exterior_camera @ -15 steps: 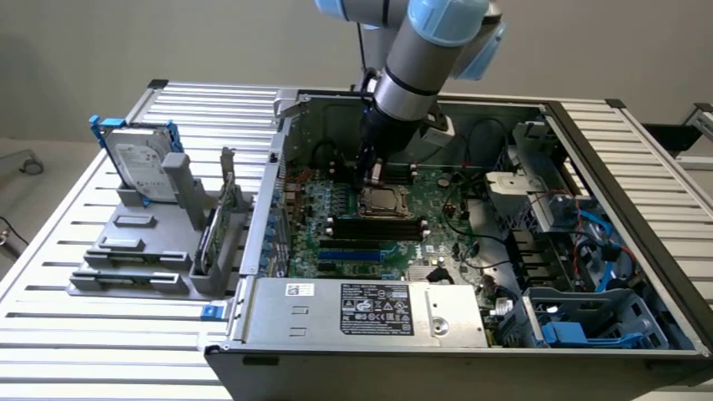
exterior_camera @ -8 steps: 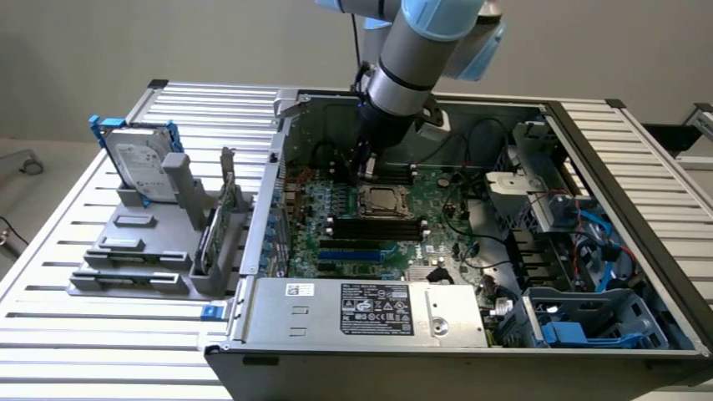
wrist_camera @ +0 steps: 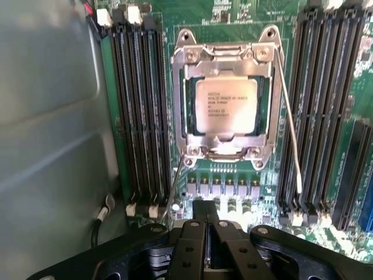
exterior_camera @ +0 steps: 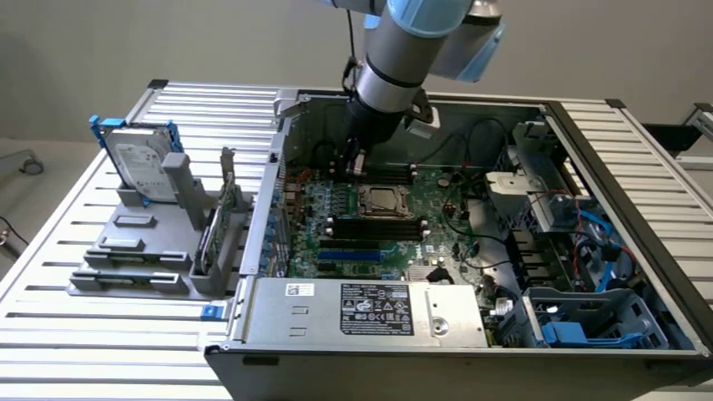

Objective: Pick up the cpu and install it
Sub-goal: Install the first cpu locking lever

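One cpu [wrist_camera: 226,105], a small flat square with a pale, matt silver-grey metal top and fine dark print, lies level inside the motherboard socket, bordered by one bright steel frame [wrist_camera: 185,87] with a screw at each of its four corners. One thin wire lever [wrist_camera: 288,128] runs along one side of that frame. Two banks of long, narrow black memory slots [wrist_camera: 143,111] flank the socket on opposite sides, set in the green circuit board [wrist_camera: 233,17]. The one end effector [wrist_camera: 207,220], black and angular, is clenched with its two fingers pressed together and nothing between them; it hangs near the cpu, clear of it. In the exterior view the end effector [exterior_camera: 358,164] hovers inside one open computer case [exterior_camera: 446,376], just beyond the cpu [exterior_camera: 381,199]. The case stands on a ribbed aluminium worktop [exterior_camera: 67,242]. On the exterior view's left, one silver hard drive [exterior_camera: 139,159] with a white label stands upright in a grey plastic holder [exterior_camera: 134,251]. One boxy metal power supply [exterior_camera: 368,309] fills the case's near corner.
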Controlling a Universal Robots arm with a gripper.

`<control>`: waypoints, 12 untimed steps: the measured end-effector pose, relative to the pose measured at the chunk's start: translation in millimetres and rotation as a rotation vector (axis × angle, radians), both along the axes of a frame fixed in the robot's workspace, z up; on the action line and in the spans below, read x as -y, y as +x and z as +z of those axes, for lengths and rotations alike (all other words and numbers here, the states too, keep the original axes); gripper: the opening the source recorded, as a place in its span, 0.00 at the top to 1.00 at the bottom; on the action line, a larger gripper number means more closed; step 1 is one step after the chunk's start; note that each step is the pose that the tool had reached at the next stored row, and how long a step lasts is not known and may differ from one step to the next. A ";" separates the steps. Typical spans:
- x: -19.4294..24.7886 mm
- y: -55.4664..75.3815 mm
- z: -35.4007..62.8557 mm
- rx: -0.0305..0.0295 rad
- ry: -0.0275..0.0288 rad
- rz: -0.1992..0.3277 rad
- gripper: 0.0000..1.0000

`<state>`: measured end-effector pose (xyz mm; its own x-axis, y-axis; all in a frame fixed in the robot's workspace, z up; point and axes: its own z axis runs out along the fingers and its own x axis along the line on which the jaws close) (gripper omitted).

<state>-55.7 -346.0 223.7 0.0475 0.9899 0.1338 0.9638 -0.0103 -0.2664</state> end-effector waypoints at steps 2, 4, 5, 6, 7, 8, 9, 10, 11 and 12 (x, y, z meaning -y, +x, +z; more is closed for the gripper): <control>0.0 -4.5 1.2 0.0000 0.0039 -0.002 0.89; 0.0 -9.1 2.2 0.0000 0.0072 -0.005 0.89; 0.0 -11.1 2.7 0.0000 0.0083 -0.007 0.89; 0.0 -13.1 3.0 -0.0001 0.0093 -0.010 0.89; 0.0 -14.9 3.3 0.0000 0.0103 -0.013 0.89; 0.0 -16.6 3.6 0.0000 0.0114 -0.017 0.89; 0.0 -18.1 3.9 0.0000 0.0124 -0.022 0.89; 0.0 -19.7 4.1 0.0001 0.0132 -0.027 0.89; 0.0 -21.0 4.2 0.0001 0.0138 -0.033 0.89; 0.0 -22.2 4.3 0.0002 0.0142 -0.039 0.89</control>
<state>-77.9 -346.0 228.0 0.0865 0.9852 0.1478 0.9628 -0.0445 -0.2666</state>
